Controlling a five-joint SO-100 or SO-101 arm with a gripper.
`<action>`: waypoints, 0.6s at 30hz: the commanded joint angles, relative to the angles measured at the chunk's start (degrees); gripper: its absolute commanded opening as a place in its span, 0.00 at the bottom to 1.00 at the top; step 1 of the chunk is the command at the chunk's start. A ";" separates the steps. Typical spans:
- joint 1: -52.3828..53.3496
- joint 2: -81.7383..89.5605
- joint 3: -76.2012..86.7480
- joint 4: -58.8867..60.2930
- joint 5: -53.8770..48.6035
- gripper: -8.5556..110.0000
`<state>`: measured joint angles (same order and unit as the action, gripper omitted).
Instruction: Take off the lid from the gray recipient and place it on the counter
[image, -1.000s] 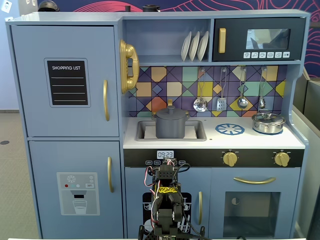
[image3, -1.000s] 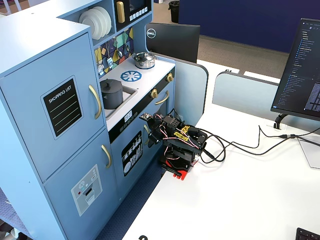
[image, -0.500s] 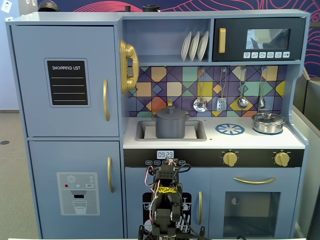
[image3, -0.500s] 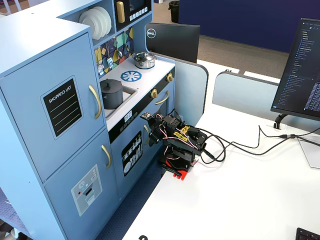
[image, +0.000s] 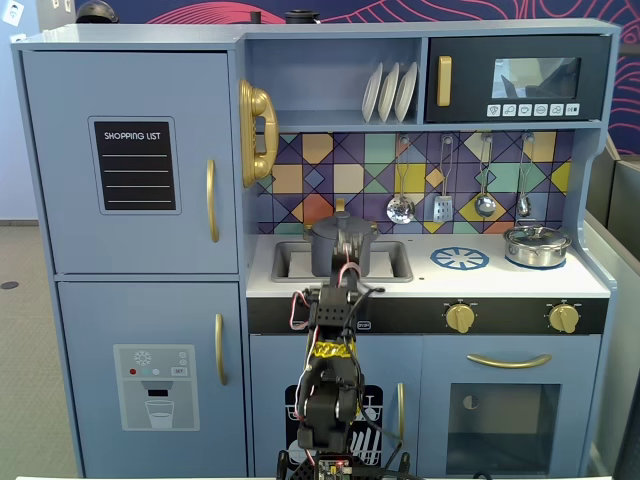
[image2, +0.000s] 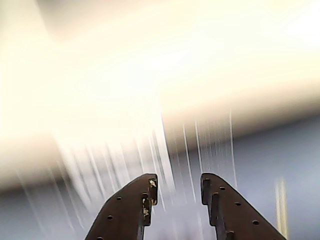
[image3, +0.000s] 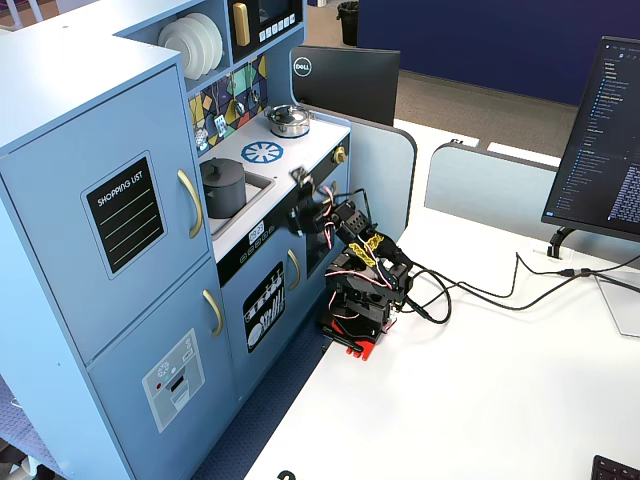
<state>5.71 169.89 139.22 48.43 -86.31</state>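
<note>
End effector (image2: 176, 187) apart, empty, short of the counter (image3: 300, 140) edge.

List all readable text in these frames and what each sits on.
"SHOPPING LIST": black chalkboard panel on the upper left door, readable in both fixed views.
"DELL": back of the black monitor beside the kitchen.
Microwave button icons: too small to read.
Ice dispenser panel: markings too small.
Screen text on the right monitor: too small.
Wrist view: none.
</note>
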 joint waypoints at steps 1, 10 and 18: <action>-2.46 -5.54 -8.79 -18.28 -2.02 0.07; -3.43 -15.21 -15.91 -29.88 -5.01 0.14; -2.55 -22.50 -18.54 -34.37 -4.83 0.23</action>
<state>2.37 150.03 124.54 17.14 -90.97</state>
